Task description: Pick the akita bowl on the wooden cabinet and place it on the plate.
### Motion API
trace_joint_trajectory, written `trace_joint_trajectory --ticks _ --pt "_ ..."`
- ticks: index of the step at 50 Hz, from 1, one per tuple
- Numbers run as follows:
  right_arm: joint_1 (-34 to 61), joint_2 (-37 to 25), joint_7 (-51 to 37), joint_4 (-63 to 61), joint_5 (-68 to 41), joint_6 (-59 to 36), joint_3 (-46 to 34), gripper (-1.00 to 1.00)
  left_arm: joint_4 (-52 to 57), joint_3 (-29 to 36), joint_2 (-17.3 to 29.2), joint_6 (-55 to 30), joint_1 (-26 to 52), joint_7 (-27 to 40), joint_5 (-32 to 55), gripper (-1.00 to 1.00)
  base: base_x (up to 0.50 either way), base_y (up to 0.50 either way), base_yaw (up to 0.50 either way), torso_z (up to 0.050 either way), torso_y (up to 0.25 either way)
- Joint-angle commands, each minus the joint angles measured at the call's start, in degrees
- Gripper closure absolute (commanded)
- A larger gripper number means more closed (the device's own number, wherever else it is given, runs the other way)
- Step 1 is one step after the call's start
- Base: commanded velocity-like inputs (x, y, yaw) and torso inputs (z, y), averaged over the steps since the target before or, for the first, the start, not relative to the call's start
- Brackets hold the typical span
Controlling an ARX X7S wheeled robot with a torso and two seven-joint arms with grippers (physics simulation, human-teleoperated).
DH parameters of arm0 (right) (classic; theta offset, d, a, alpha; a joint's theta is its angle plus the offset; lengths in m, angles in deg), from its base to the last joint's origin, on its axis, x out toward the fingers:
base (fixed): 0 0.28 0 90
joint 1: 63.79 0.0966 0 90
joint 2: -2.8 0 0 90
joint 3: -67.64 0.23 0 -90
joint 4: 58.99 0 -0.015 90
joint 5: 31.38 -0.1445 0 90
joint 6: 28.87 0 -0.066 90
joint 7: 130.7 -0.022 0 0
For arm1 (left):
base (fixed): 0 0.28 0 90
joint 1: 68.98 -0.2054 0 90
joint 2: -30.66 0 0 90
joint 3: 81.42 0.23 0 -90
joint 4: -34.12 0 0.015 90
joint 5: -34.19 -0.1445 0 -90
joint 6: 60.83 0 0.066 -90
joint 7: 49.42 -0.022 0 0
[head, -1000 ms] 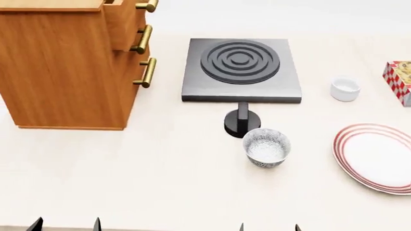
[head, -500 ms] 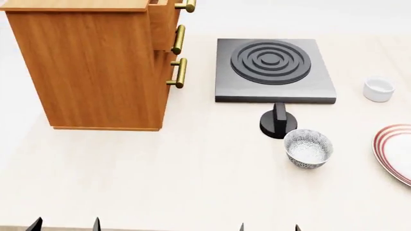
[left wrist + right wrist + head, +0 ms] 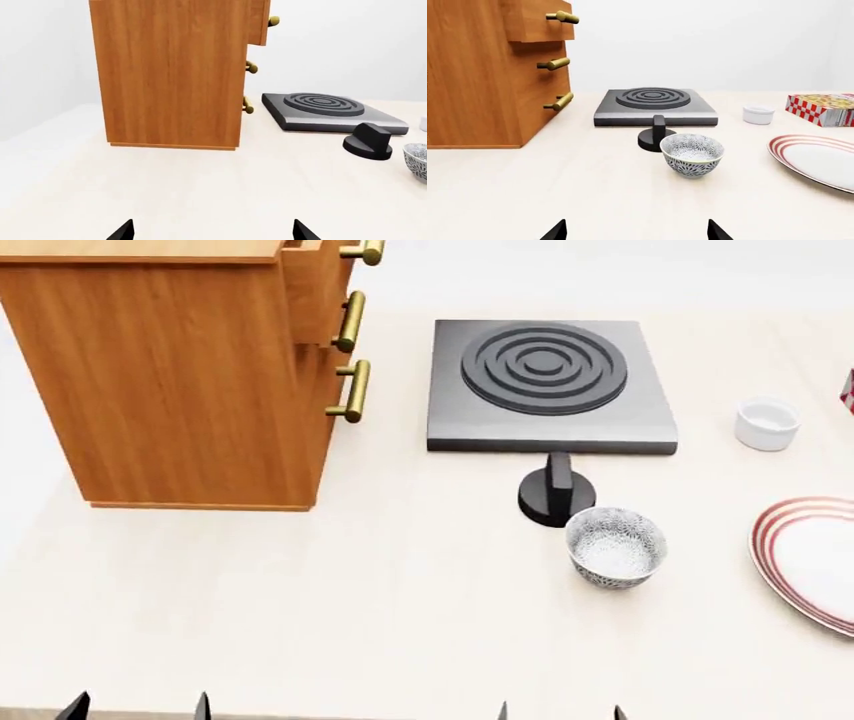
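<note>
The akita bowl (image 3: 615,546) stands upright, mouth up, on the tabletop just in front of the black knob (image 3: 557,493), between the wooden cabinet (image 3: 174,370) and the plate (image 3: 811,560), whose far side is cut off. Both the left gripper (image 3: 212,231) and right gripper (image 3: 636,231) show only dark fingertips spread apart, holding nothing.

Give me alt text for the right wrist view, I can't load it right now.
A small patterned bowl sits on the pale table, straight ahead of the open right gripper, just in front of a black knob and grey burner. The red-ringed plate lies empty beside the bowl, and the wooden cabinet stands on its other side.
</note>
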Motion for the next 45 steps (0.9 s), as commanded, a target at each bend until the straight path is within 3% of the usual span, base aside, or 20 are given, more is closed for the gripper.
trace_joint_trajectory --ticks 1,24,27,30,31,32,37,38,41,45 --pt "0.0 -0.2 -0.1 0.0 -0.7 0.0 -0.3 -1.00 -0.1 0.3 0.3 0.1 0.1 0.4 0.2 -1.00 0.00 0.00 0.00 0.000 0.000" --pt "0.2 -0.6 -1.4 0.2 -0.5 0.5 -0.9 -1.00 0.3 0.1 0.7 1.1 -0.4 -0.1 3.2 -1.00 0.00 0.00 0.00 0.000 0.000" --pt "-0.1 -0.4 -2.5 -0.3 -0.3 0.9 -0.4 -1.00 0.4 1.3 0.9 -0.7 0.1 3.3 -1.7 -1.00 0.00 0.00 0.00 0.000 0.000" --pt "-0.1 -0.5 -2.7 -0.8 -0.7 0.6 -0.2 -1.00 0.5 1.2 0.9 -1.3 0.2 3.3 -1.0 -1.00 0.00 0.00 0.00 0.000 0.000" --pt "-0.6 -1.0 -4.2 -4.6 0.6 -1.7 -0.5 -1.00 2.1 0.5 0.7 -8.1 1.3 7.5 -2.9 -1.00 0.00 0.00 0.00 0.000 0.000" --pt "-0.8 -1.3 -4.6 -6.5 0.4 -2.8 -0.5 -1.00 3.2 0.8 1.0 -10.0 1.7 7.2 -2.6 -1.00 0.00 0.00 0.00 0.000 0.000" --pt "-0.7 -1.4 -4.7 -6.6 0.3 -2.8 -0.6 -1.00 3.3 0.9 1.1 -10.1 1.7 7.4 -2.5 -1.00 0.00 0.00 0.00 0.000 0.000" --pt "-0.7 -2.7 -5.8 -15.2 0.7 -7.5 -0.8 -1.00 11.9 0.4 1.5 -17.7 1.6 11.3 -4.3 -1.00 0.00 0.00 0.00 0.000 0.000" --pt "-0.7 -3.2 -6.4 -19.7 0.0 -9.4 -0.5 -1.00 18.6 -0.5 2.0 -22.8 1.2 10.5 -0.8 -1.00 0.00 0.00 0.00 0.000 0.000" --pt "-1.8 -3.4 -7.5 -23.6 0.0 -9.8 -0.2 -1.00 21.6 1.0 3.0 -28.1 2.0 12.0 -2.6 -1.00 0.00 0.00 0.00 0.000 0.000"
